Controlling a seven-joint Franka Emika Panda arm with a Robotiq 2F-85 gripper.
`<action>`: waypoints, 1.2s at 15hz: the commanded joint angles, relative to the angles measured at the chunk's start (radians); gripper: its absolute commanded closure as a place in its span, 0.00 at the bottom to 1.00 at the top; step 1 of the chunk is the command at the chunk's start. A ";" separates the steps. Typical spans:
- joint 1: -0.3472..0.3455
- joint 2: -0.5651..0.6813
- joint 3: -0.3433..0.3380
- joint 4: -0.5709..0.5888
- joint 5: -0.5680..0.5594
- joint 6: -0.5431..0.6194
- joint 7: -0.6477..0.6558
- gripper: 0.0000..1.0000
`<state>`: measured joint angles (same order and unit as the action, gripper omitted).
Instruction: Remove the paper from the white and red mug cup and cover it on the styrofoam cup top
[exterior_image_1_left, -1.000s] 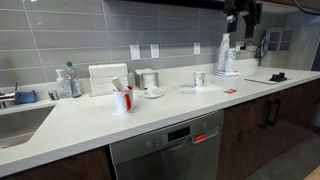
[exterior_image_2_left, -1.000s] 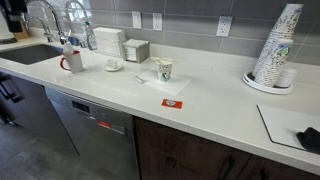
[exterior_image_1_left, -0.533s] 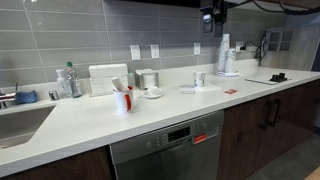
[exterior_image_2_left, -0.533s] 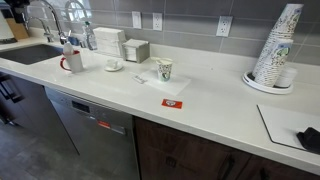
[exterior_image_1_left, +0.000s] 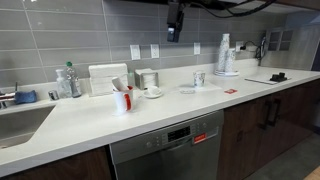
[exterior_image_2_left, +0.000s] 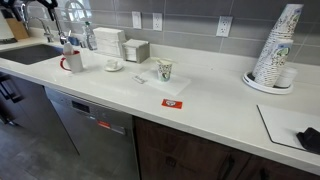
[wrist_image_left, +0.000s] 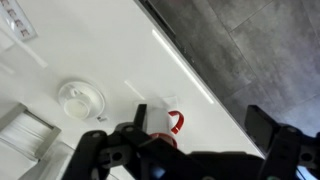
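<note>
The white and red mug (exterior_image_1_left: 122, 99) stands on the white counter with crumpled paper (exterior_image_1_left: 119, 85) sticking out of its top; it also shows in an exterior view (exterior_image_2_left: 70, 61). The styrofoam cup (exterior_image_1_left: 199, 78) stands further along the counter, open-topped, and shows in an exterior view (exterior_image_2_left: 164, 69). My gripper (exterior_image_1_left: 175, 22) hangs high above the counter between the two, touching nothing. In the wrist view the gripper (wrist_image_left: 200, 113) is open and empty, and the mug (wrist_image_left: 166, 125) with its red handle lies far below, partly hidden behind the jaws.
A tall stack of cups (exterior_image_2_left: 275, 45) stands on a plate. A napkin box (exterior_image_1_left: 107, 78), a saucer with a small cup (wrist_image_left: 80, 99), a bottle (exterior_image_1_left: 70, 80), a sink (exterior_image_1_left: 15, 120), a red card (exterior_image_2_left: 172, 103) and a black object (exterior_image_2_left: 308, 138) are on the counter.
The arm has swept sideways high above the counter, from over the cup stack towards the middle, closer to the mug. Objects on the counter have not moved.
</note>
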<state>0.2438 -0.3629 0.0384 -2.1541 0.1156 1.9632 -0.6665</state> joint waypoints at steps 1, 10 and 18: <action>0.027 0.117 0.009 0.048 0.041 0.110 -0.133 0.00; 0.001 0.236 0.060 0.058 0.032 0.295 -0.222 0.00; 0.007 0.276 0.065 0.092 0.057 0.323 -0.258 0.00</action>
<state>0.2640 -0.1255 0.0811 -2.0904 0.1488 2.2619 -0.8933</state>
